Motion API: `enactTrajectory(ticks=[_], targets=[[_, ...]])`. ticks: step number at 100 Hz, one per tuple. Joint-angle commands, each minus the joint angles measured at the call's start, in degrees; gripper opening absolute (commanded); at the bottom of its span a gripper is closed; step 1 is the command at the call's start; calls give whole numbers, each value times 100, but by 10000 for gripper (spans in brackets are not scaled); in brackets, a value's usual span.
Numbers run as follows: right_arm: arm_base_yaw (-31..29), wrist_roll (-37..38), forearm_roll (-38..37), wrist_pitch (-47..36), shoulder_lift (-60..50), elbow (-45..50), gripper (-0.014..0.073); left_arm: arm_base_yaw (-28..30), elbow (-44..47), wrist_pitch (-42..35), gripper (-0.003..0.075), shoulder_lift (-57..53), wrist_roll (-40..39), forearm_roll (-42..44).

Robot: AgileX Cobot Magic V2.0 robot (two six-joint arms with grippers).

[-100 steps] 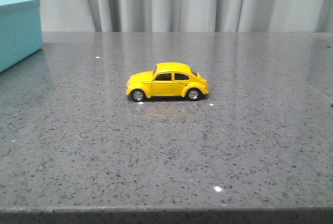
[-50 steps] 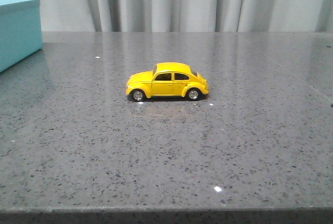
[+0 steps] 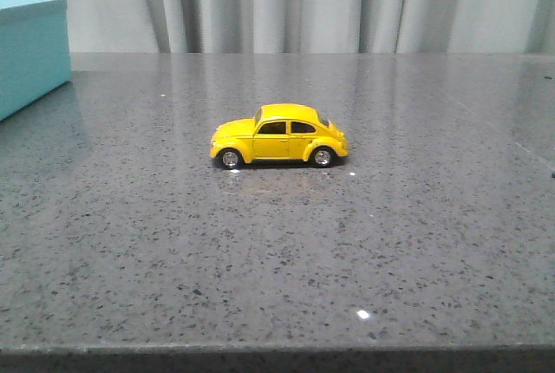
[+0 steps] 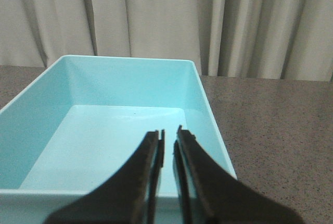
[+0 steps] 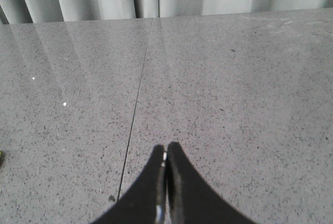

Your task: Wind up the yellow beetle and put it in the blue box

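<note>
- Yellow beetle (image 3: 279, 136) sits on all four wheels on the grey speckled table (image 3: 277, 251), roughly mid-table in the front view. Side-on to the camera, nose pointing left. Nothing touching it.
- Blue box (image 3: 31, 50) at the far left of the table, cut off by the frame edge in the front view; well apart from the car, with bare table between them.
- Left wrist view looks down into the box (image 4: 104, 130): open top, pale turquoise floor and walls, nothing inside that shows.
- Left gripper (image 4: 169, 133) hangs over the near wall of the box, tips over the interior. Fingers nearly together, only a narrow slit between them; nothing held.
- Right gripper (image 5: 166, 153) is over bare table, fingers pressed together with no gap visible; nothing between them.
- A thin seam line (image 5: 136, 107) runs across the table top in the right wrist view, passing just beside the right gripper's tips.
- A sliver of something yellowish-green shows at the edge of the right wrist view (image 5: 1, 154); too small to identify.
- Neither arm appears in the front view.
- Grey pleated curtain (image 3: 286, 4) hangs behind the far edge of the table.
- Small bright glints of reflected light (image 3: 362, 314) dot the table surface.
</note>
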Motion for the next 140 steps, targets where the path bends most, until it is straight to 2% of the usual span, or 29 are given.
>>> enactTrajectory(ticks=[1, 11, 18, 24, 48, 66, 81, 106, 128, 140], targets=[[-31, -64, -95, -397, 327, -400, 89, -42, -301, -408, 211, 219, -4, -8], [-31, -68, -95, -409, 548, -551, 230, -42, -327, -554, 367, 294, -4, -8], [-31, -68, -95, -469, 622, -593, 323, -42, -327, -619, 419, 330, -4, -8], [-31, -68, -95, -523, 627, -593, 363, -42, -327, -630, 421, 330, 6, 15], [-31, -68, -111, -867, 743, -569, 361, -42, -317, -791, 421, 330, 6, -57], [44, -68, 41, 490, 1463, -1440, 361, -42, -317, -793, 421, 330, 6, -71], [379, -62, 312, 1540, 2279, -2350, 361, -42, -317, -767, 421, 330, 6, -71], [1084, 349, 421, 2555, 3815, -3710, 367, -42, -328, -741, 421, 330, 6, -71], [1837, 1024, 334, 3140, 4979, -4725, 490, -42, -328, -741, 421, 330, 6, -71], [2359, 1396, 96, 3388, 5559, -5263, 509, -42, -328, -741, 421, 330, 6, -71]])
